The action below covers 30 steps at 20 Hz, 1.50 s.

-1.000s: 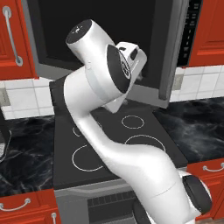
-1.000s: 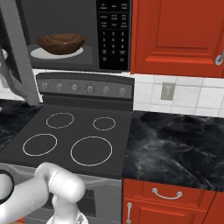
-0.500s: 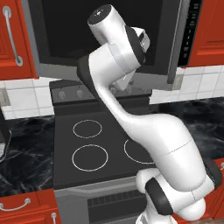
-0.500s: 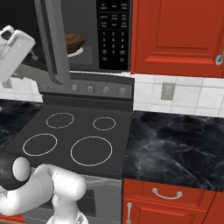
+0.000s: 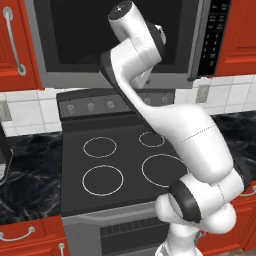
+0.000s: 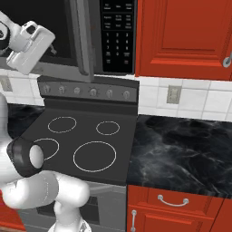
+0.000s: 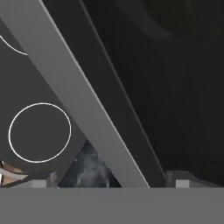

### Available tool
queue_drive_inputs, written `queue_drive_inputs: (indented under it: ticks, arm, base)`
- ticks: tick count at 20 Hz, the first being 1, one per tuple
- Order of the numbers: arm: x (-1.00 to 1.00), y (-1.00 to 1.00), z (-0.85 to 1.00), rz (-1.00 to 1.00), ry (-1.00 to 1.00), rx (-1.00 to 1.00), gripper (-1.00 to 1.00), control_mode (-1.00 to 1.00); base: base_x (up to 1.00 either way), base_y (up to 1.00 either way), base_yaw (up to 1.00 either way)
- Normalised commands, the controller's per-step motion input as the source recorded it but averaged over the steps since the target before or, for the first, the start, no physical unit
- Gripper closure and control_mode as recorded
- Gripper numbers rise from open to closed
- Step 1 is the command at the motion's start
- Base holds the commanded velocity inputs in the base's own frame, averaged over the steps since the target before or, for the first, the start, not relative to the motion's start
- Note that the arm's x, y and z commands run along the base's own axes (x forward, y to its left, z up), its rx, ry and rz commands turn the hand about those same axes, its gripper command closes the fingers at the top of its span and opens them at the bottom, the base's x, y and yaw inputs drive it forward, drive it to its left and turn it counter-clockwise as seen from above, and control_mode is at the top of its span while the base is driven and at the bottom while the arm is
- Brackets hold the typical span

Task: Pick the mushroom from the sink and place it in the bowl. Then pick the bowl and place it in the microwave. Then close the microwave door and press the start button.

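The microwave (image 5: 219, 30) hangs over the stove, its black keypad (image 6: 117, 36) at its right end. The microwave door (image 5: 65, 77) stands almost shut across the cavity, and its free edge (image 6: 84, 36) sits just left of the keypad. My gripper (image 6: 49, 45) is open against the door's outer face, holding nothing. In the hand view my gripper (image 7: 111, 183) faces the door's grey frame (image 7: 87, 100) and dark window (image 7: 175, 87), fingertips (image 7: 183, 181) wide apart. The bowl and mushroom are hidden behind the door. The sink is out of view.
A black stovetop (image 5: 117, 160) with white burner rings lies below the microwave, a knob panel (image 6: 90, 91) behind it. Black marble counter (image 6: 181, 145) runs to the right. Red cabinets (image 6: 181, 36) flank the microwave. My arm (image 5: 165, 120) rises across the stove.
The microwave door has swung from wide open to almost shut, with my hand sweeping right along it. The bowl seen in the cavity earlier is now covered by the door.
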Motion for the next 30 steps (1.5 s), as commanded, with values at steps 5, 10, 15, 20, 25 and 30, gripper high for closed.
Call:
queue_drive_inputs:
  ticks: [5,10,15,20,25,30]
  arm:
    - [0.99,-0.12,0.0,0.11,0.0,0.0,-1.0,-1.0]
    - [0.85,-0.19,0.0,0.14,0.0,0.0,-1.0,-1.0]
    - [0.1,-0.43,0.0,0.19,-0.05,0.0,-1.0,-1.0]
    - [-0.63,-0.64,-0.11,0.28,-0.1,0.03,-1.0,-1.0]
    - [-1.0,-0.85,-0.63,0.38,-0.14,0.03,-1.0,-1.0]
    - [-1.0,-0.9,-0.93,0.43,-0.14,0.0,-1.0,-1.0]
  base:
    - [0.0,0.0,0.0]
    - [0.0,0.0,0.0]
    - [0.0,0.0,0.0]
    - [0.0,0.0,0.0]
    - [0.0,0.0,0.0]
    - [0.0,0.0,0.0]
